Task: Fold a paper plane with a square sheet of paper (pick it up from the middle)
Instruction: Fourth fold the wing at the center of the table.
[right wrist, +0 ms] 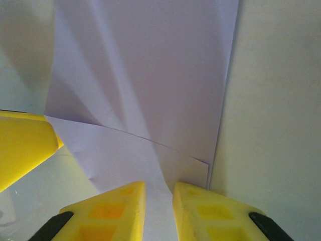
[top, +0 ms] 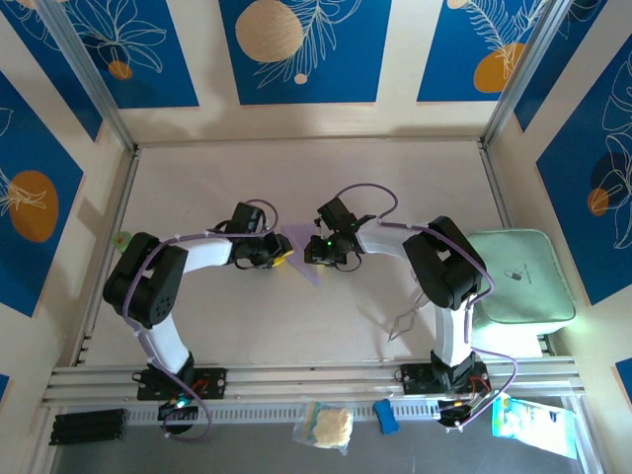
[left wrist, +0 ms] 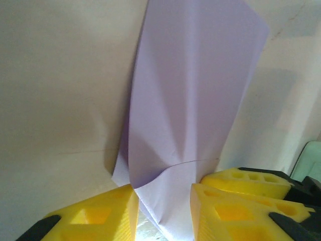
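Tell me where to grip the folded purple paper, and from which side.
Pinch the purple paper at its creased end, where the folds meet and lift into a ridge. Come from above, one finger on each side; the rest looks flat on the table, leaving little to catch.

The paper sheet (left wrist: 190, 100) is thin, matt lavender paper, smooth between its sharp creases and softly buckled at its near end. The fingers (left wrist: 95, 216) of the left gripper (left wrist: 163, 188) and the fingers (right wrist: 110, 211) of the right gripper (right wrist: 159, 185) are matt yellow plastic, faintly grainy, with moulded pockets, set on black plastic mounts. The counter (top: 296, 178) is a pale, smooth, matt board. The arms (top: 212, 252) have glossy white and black plastic shells, and the cable (top: 367, 188) has a smooth lilac sheath. On the right, the tray (top: 518, 281) looks like smooth mint-green plastic with a dull sheen. The near rails (top: 296, 375) are ribbed, brushed metal
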`<action>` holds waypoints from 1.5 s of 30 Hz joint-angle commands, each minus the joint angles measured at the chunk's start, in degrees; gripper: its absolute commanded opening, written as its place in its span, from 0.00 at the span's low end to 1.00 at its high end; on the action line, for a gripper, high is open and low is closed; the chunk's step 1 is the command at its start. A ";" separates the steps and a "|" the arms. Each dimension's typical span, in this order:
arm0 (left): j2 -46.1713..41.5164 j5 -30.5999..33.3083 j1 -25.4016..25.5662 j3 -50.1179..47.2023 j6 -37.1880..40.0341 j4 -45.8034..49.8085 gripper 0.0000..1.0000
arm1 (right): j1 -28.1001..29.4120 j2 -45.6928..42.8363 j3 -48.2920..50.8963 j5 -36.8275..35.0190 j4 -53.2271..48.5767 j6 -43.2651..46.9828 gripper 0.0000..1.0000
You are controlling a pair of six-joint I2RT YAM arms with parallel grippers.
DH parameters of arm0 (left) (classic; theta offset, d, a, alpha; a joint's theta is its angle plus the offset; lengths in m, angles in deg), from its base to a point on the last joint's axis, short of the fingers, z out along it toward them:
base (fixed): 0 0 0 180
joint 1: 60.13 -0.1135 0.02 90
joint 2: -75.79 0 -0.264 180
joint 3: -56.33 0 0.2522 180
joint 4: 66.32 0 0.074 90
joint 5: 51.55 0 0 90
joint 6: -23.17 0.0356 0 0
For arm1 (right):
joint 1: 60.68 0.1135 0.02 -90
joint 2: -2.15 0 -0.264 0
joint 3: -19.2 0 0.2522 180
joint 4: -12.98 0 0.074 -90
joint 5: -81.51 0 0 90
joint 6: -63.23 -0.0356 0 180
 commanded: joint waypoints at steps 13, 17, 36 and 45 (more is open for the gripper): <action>1.29 -2.27 -1.39 0.91 0.64 -4.08 0.31 | -0.62 2.91 0.78 -0.96 -2.69 0.22 0.23; 2.48 -3.12 -2.03 0.91 0.62 -5.22 0.28 | -0.63 2.88 1.00 -0.73 -2.55 0.57 0.21; -1.24 -0.92 -2.41 -1.66 -2.79 -6.08 0.08 | 0.76 -9.15 3.36 -5.33 3.48 14.06 0.35; -4.05 0.00 -2.28 -2.34 -4.49 -4.57 0.10 | 10.00 -12.29 8.09 -26.66 6.89 20.50 0.43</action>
